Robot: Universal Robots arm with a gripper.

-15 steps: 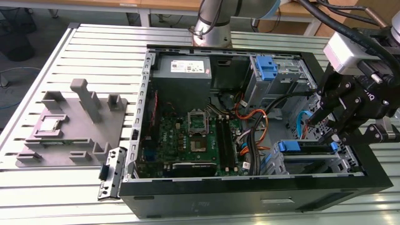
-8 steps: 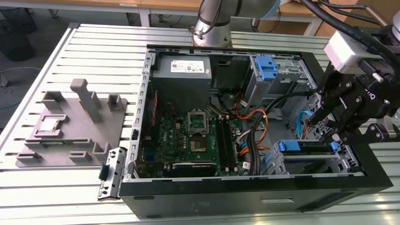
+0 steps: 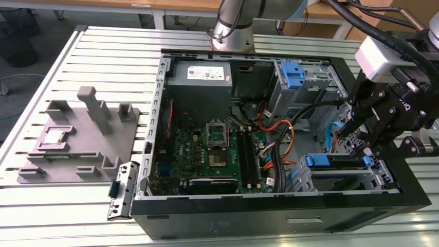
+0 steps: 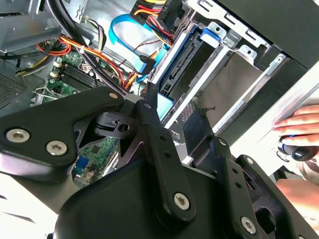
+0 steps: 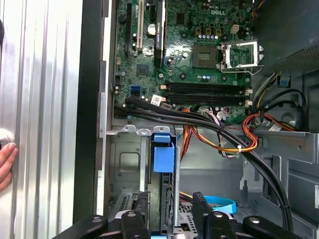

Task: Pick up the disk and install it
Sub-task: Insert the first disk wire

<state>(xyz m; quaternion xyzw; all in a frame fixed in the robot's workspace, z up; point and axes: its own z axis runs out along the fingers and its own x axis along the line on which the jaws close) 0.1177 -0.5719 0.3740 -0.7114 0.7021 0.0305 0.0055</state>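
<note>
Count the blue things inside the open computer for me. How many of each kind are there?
Blue latch: 1
Blue-framed disk: 1
Blue flat cable: 1
Total: 3

I see bench (image 3: 82, 46): silver-grey metal, ribbed with long parallel slots, bright even light across it, no hard shadows. Same slotted surface (image 5: 47, 74) in first wrist view. Beyond bench's far edge I make out pale wooden tabletop (image 3: 171, 5) on white legs. Floor (image 3: 41, 31) grey at exterior view's left, dark round object (image 3: 15, 43) standing on it, thin cable (image 3: 14, 82) trailing nearby. Brown board (image 3: 322, 25) behind, toward exterior view's right.
</note>
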